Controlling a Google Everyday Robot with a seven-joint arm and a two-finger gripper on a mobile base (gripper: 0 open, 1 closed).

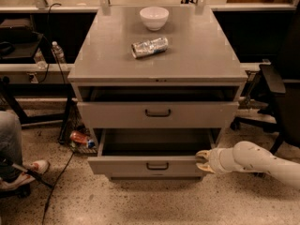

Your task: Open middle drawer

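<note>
Grey metal cabinet (201, 55), seen from the front and above. Its flat top carries a white bowl (154, 18) near the back edge and a crumpled silver can (149, 47) lying on its side nearer the middle, the two apart. Floor is speckled terrazzo (140, 203). Left of the cabinet: a red-and-silver wrapper or can (79, 137) on the floor by the base, a clear plastic bottle (57, 51) on a low shelf, a black cable (58, 182) trailing across the floor, and a person's jeans-clad leg (9, 142) with a white and red shoe (29, 168). Right of the cabinet: a black chair (281, 93). Upper drawer (117, 115) stands slightly out, with a dark slot above its front. The middle drawer (122, 165) sits below it and is pulled further out, its grey box interior showing as a dark recess behind the front panel, bar handle at centre. The gripper (203, 161), on a white arm (253, 159) reaching in from the right, is at the right end of that front panel, level with it and touching or all but touching the corner, well right of the handle. Clamped or released: cannot tell from this view.
</note>
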